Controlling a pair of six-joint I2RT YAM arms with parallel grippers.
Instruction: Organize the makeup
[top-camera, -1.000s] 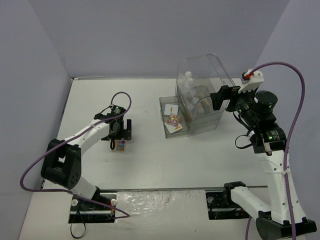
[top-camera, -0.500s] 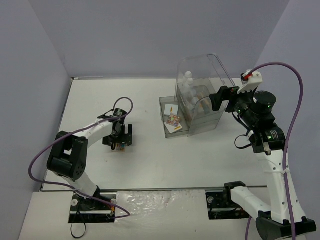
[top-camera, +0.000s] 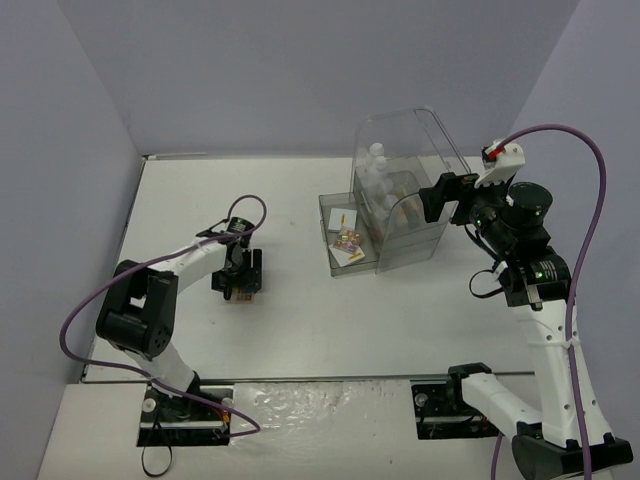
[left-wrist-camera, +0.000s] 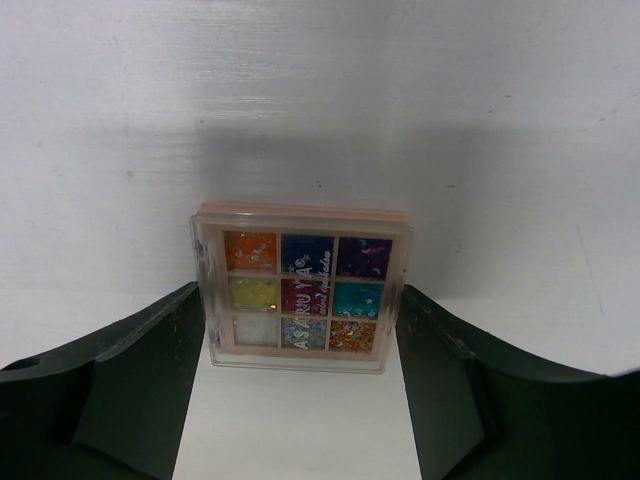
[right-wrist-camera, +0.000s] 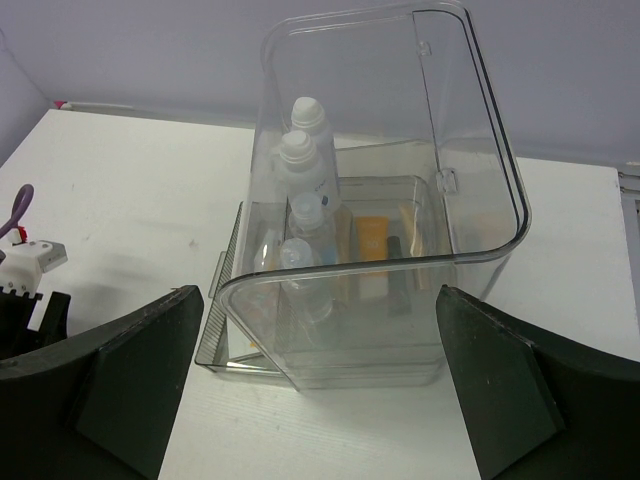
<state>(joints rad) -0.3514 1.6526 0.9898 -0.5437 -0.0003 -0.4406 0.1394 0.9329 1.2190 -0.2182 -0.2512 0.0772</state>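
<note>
Top view — the left gripper (top-camera: 240, 281) stands over the eyeshadow palette (top-camera: 241, 296), which lies on the table (top-camera: 300, 330). The right gripper (top-camera: 447, 197) is just beside the clear case (top-camera: 400, 160).

Left wrist view: the palette lies flat between the jaws, with both fingers meeting its side edges.

Right wrist view — the jaws are wide and hold nothing; white bottles (right-wrist-camera: 300, 165) stand inside the case.

A square nine-colour eyeshadow palette (left-wrist-camera: 300, 295) lies flat on the white surface (left-wrist-camera: 300, 100). White bottles (right-wrist-camera: 305, 195), an orange tube (right-wrist-camera: 371, 240) and a slim black tube (right-wrist-camera: 397, 272) sit inside the clear plastic case (right-wrist-camera: 480, 150).
</note>
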